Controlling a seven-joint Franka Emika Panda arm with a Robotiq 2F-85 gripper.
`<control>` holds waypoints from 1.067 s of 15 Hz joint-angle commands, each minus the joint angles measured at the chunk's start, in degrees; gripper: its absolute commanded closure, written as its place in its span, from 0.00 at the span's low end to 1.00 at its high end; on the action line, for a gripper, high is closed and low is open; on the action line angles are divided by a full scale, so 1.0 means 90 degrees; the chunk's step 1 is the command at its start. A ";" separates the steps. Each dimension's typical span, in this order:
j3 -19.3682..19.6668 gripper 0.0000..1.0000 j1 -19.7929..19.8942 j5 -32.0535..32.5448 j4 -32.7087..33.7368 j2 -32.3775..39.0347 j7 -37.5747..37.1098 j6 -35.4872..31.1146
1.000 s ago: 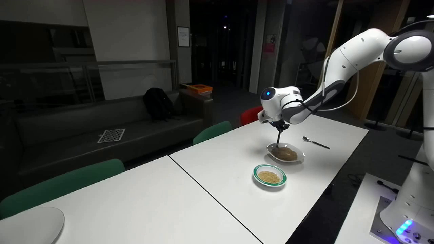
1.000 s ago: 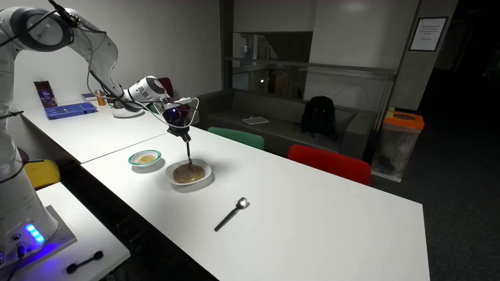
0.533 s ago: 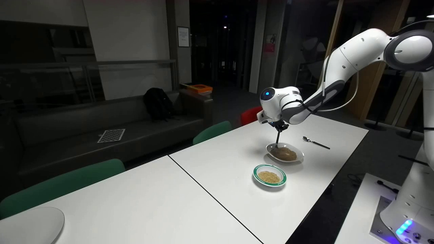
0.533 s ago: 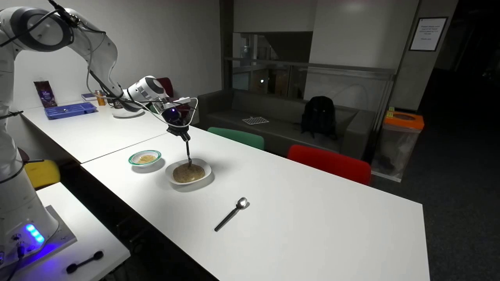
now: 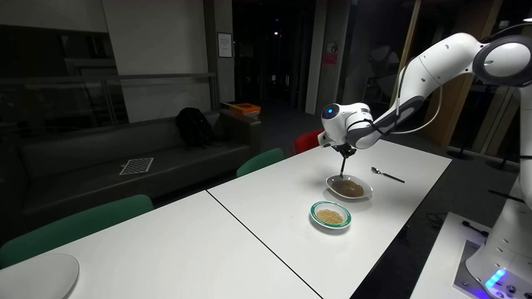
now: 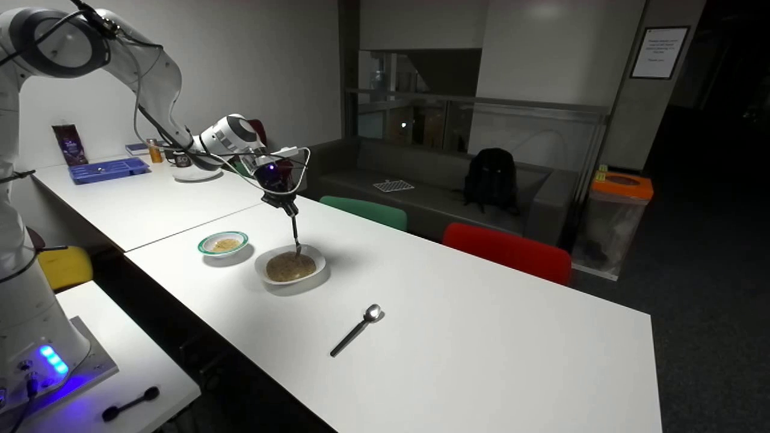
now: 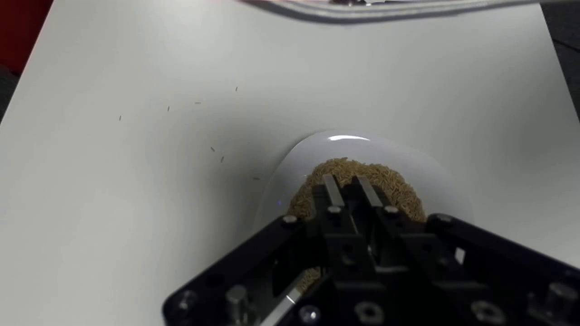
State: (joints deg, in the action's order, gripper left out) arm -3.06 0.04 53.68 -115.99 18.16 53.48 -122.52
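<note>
Black gripper [image 7: 348,184]: I'm pinching a black-handled metal utensil [image 6: 295,228]
White oval bowl [image 7: 419,173]: sitting below me
Round green-rimmed bowl [image 5: 331,226]: only exterior views showing

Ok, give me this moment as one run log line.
end effector: closed on dark-handled utensil; tip: pointing down at white bowl, contact unclear; bowl contents: brown grains; loose spoon: on table
</note>
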 commanded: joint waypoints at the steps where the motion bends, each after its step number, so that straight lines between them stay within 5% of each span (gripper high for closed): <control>1: 0.0124 0.97 0.0195 -0.0114 -0.0165 -0.0382 0.0221 -0.0082; 16: 0.0705 0.97 0.1058 -0.2666 -0.0661 -0.1082 0.2416 -0.1161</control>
State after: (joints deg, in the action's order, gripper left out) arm 2.65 8.47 33.87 -118.79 11.51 70.12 -130.18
